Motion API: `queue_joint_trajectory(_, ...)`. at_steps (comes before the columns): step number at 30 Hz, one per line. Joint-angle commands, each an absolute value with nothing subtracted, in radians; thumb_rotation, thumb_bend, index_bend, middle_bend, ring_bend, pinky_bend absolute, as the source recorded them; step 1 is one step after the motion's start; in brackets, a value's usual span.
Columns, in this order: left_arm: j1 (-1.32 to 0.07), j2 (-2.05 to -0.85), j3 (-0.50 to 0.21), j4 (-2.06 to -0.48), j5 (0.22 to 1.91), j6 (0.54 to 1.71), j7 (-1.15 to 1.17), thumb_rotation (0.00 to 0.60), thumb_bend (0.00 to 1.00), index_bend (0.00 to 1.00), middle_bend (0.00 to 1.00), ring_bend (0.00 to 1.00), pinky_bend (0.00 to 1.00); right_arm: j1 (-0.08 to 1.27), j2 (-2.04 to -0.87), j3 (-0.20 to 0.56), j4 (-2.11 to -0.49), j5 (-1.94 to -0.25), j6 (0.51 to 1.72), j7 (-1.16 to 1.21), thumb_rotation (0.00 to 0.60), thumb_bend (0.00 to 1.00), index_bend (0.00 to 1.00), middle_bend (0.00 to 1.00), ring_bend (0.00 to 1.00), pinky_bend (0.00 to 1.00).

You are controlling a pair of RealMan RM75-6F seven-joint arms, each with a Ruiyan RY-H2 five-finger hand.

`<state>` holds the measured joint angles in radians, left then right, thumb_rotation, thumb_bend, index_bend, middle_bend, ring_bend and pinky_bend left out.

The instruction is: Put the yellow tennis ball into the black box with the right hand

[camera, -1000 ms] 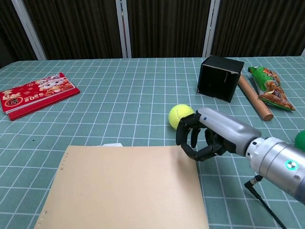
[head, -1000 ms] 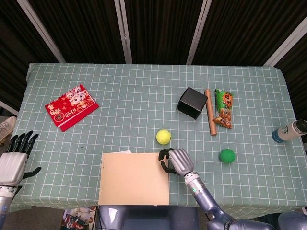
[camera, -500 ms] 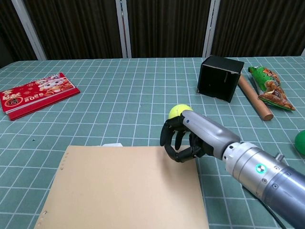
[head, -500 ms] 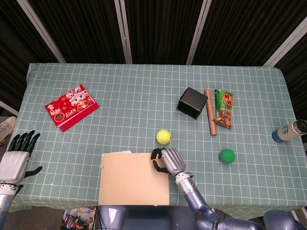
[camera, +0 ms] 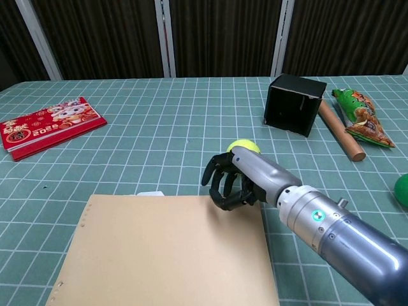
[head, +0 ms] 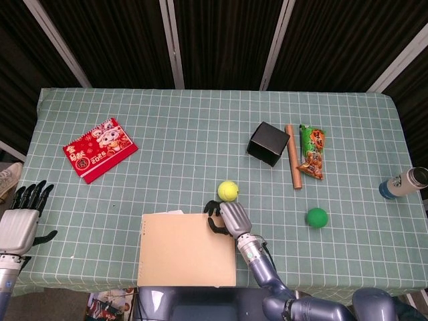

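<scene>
The yellow tennis ball (head: 228,190) lies on the green checked cloth near the table's middle; in the chest view the ball (camera: 246,146) is partly hidden behind my right hand. My right hand (head: 224,218) hovers just in front of it, over the far right corner of the tan board (head: 187,249), fingers bent in a claw with nothing in them. In the chest view the right hand (camera: 228,182) points its fingertips down at the board's edge. The black box (head: 269,143) lies on its side further back right, also seen as the box (camera: 294,104). My left hand (head: 19,224) rests off the table's left edge, fingers spread.
A wooden rod (head: 293,164) and a green snack bag (head: 311,151) lie right of the box. A green ball (head: 317,217) sits at the right, a bottle (head: 403,182) at the far right edge, a red packet (head: 99,148) at the left.
My right hand has slid leftwards from beside the board to over its far right corner, now in front of the tennis ball. The ball and the left hand have stayed put.
</scene>
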<state>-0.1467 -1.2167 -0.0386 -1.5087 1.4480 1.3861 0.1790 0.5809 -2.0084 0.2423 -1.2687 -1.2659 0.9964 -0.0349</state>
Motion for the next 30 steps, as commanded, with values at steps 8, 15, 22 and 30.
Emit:
queue_joint_trajectory(8, -0.152, -1.224, -0.04, -1.503, 1.435, 1.375, 0.188, 0.6, 0.07, 0.0, 0.0, 0.0, 0.0, 0.594, -2.028, 0.261, -1.234, -1.263, 1.014, -0.004, 0.6, 0.52, 0.31, 0.38, 0.46, 0.74)
queue_joint_trajectory(15, -0.155, -1.224, -0.037, -1.505, 1.433, 1.369, 0.193, 0.6, 0.07, 0.0, 0.0, 0.0, 0.0, 0.601, -2.017, 0.277, -1.213, -1.253, 1.013, 0.016, 0.6, 0.52, 0.31, 0.37, 0.44, 0.74)
queue_joint_trajectory(22, -0.157, -1.223, -0.031, -1.511, 1.434, 1.362, 0.2, 0.6, 0.07, 0.0, 0.0, 0.0, 0.0, 0.604, -2.0, 0.285, -1.21, -1.245, 1.013, 0.023, 0.6, 0.52, 0.25, 0.31, 0.4, 0.74)
queue_joint_trajectory(30, -0.158, -1.223, -0.029, -1.514, 1.432, 1.359, 0.195, 0.6, 0.07, 0.0, 0.0, 0.0, 0.0, 0.615, -1.989, 0.3, -1.195, -1.222, 0.995, 0.043, 0.6, 0.52, 0.23, 0.28, 0.38, 0.74)
